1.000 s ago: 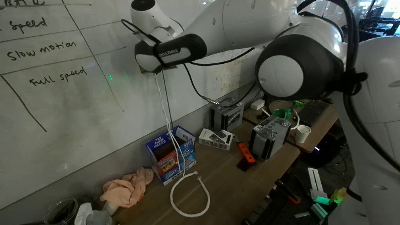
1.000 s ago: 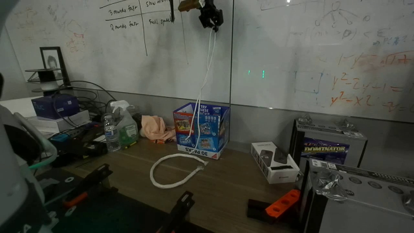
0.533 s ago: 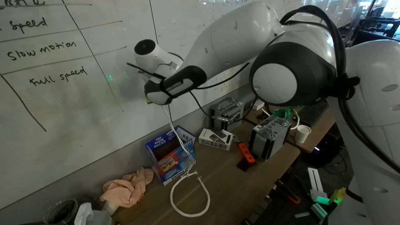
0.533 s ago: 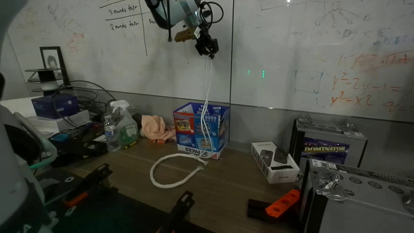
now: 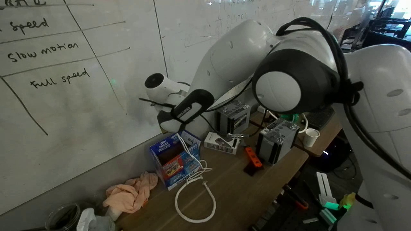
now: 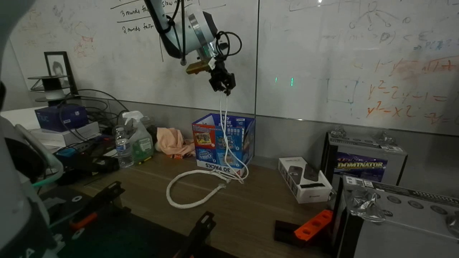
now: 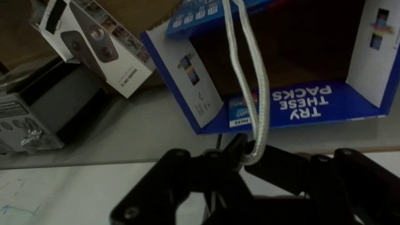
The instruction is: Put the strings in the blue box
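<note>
The blue box (image 6: 204, 138) stands open at the top on the table against the wall; it also shows in an exterior view (image 5: 164, 147) and in the wrist view (image 7: 340, 106). My gripper (image 6: 225, 92), above the box, is shut on a thin white string (image 7: 264, 93). The string hangs doubled over the box's front face, outside it, and its lower part lies in loose loops on the table. A thicker white string (image 6: 168, 193) lies as an open ring on the table in front of the box. In the wrist view the fingertips (image 7: 245, 154) pinch the string's bend.
A white product box (image 6: 304, 179) and grey battery-like units (image 6: 365, 157) stand right of the box. An orange tool (image 6: 313, 225) lies nearer. A pink cloth (image 6: 174, 141), spray bottle (image 6: 140, 139) and water bottle (image 6: 123, 148) stand left. A whiteboard wall (image 6: 304, 71) is behind.
My gripper has come down toward the box with the thin string. The string's lower part has slackened and piled onto the table in front of the box. The thick ring has not moved.
</note>
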Motion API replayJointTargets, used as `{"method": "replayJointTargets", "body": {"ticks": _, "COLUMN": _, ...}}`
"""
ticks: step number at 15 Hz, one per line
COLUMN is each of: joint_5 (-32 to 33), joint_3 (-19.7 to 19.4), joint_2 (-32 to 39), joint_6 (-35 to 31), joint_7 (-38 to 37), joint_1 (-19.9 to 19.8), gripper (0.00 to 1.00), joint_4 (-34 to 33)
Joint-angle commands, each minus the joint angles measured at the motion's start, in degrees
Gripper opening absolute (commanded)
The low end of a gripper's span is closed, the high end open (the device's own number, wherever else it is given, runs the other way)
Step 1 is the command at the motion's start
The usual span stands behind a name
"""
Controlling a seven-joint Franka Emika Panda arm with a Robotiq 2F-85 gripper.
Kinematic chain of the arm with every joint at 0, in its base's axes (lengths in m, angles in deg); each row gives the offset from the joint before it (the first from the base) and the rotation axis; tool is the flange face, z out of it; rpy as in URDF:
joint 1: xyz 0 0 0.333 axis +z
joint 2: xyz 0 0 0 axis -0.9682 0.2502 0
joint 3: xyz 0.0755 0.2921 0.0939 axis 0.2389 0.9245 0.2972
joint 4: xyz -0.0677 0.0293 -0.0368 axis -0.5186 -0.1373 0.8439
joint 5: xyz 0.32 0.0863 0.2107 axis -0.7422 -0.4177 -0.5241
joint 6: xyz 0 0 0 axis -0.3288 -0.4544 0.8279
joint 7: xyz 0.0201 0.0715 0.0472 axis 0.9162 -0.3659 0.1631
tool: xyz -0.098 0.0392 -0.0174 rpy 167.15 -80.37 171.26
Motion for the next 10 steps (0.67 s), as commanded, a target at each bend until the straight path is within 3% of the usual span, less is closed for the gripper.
{"method": "replayJointTargets", "body": {"ticks": 1, "joint_5": 1.9, "joint_3": -1.5, "joint_2": 3.1, "joint_6": 0.3, "joint_7": -0.3, "joint_1": 1.5, "gripper": 0.05, "joint_4": -1.5}}
{"method": "replayJointTargets", "body": {"ticks": 5, "joint_5": 3.8, "joint_3": -4.0, "joint_2": 9.2, "joint_6": 0.8, "joint_7": -2.4, "joint_1": 3.2, "gripper": 0.05, "joint_4": -7.1}}
{"method": "replayJointTargets", "body": {"ticks": 10, "joint_5": 1.7, "joint_3": -4.8, "joint_2": 19.5, "joint_6": 3.9, "joint_7": -1.4, "joint_1": 2.6, "gripper": 0.05, "joint_4": -17.1}}
